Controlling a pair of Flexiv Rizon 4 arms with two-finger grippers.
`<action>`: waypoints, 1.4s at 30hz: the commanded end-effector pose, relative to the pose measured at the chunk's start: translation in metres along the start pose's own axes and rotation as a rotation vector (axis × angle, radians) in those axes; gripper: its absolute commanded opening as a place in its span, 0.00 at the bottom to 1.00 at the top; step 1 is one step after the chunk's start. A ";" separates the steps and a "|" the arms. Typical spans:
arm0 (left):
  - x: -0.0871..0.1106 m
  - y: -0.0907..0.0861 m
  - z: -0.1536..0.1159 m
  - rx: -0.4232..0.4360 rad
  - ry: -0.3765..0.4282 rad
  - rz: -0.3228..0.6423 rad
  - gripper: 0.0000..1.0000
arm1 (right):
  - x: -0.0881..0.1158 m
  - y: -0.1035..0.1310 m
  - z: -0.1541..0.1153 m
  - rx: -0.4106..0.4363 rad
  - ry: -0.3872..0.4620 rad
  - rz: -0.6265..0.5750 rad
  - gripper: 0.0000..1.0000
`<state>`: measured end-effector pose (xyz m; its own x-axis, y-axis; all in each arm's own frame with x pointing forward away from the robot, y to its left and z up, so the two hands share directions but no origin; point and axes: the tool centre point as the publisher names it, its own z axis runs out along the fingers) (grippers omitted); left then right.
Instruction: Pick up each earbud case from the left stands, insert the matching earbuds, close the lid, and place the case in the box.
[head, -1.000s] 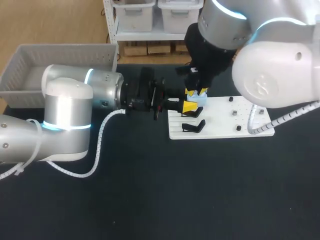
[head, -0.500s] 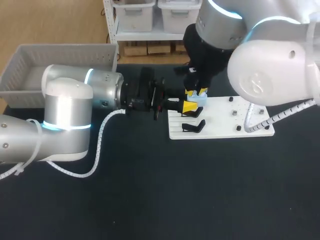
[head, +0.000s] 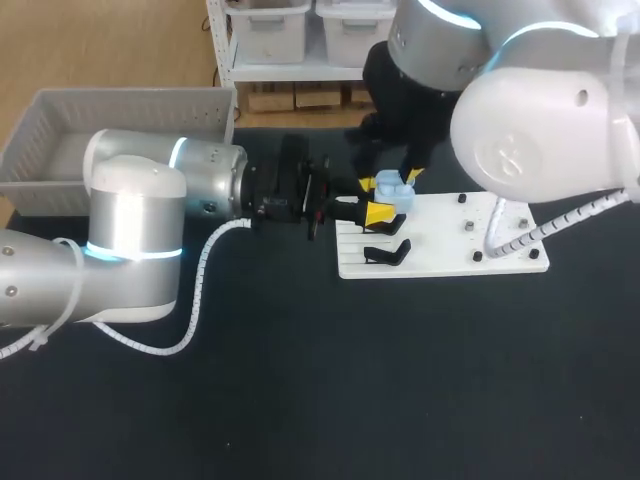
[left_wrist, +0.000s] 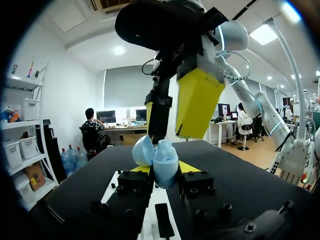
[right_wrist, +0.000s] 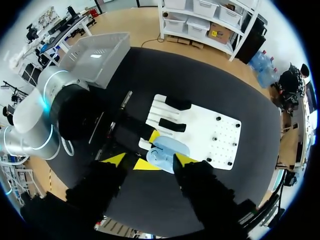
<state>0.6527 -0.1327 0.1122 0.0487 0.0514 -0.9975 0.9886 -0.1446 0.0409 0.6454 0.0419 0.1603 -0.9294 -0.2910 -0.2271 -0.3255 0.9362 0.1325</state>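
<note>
The light-blue rounded plastic earbud case (head: 392, 190) sits just right of the head view's centre, above the left end of the flat white board (head: 440, 262); its lid stands open. The left gripper (left_wrist: 162, 169) pinches it from both sides, its yellow tips pressed against the lower shell. The right gripper (head: 389, 180) hangs directly over it with its fingers spread wide, touching nothing.

Judging by the open lid, the earbuds go in next. The left gripper should hold the case steady with its mouth up; the right gripper should rise straight off so a fingertip does not catch the lid. It then goes to the small dark pieces (head: 467, 228) at the board's right part; whether these are the earbuds is too small to tell. The grey slatted plastic box (head: 120, 105) waits at the upper left.

A second ago the right gripper's tips stood close together on the case, hiding most of it; now they are parted and the case shows; the left arm has not shifted.
</note>
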 end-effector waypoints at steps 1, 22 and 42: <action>0.000 0.001 0.000 0.002 0.002 -0.001 0.00 | 0.010 -0.002 -0.019 -0.037 -0.033 0.015 1.00; 0.000 0.001 0.000 0.002 0.002 -0.001 0.00 | -0.062 -0.073 0.001 -0.003 -0.033 0.414 1.00; 0.000 0.001 0.000 0.002 0.002 -0.001 0.00 | -0.023 -0.081 0.026 0.076 0.140 0.417 1.00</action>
<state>0.6527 -0.1326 0.1123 0.0488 0.0513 -0.9975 0.9886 -0.1447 0.0409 0.7022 -0.0219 0.1273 -0.9948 0.0957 -0.0347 0.0911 0.9892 0.1151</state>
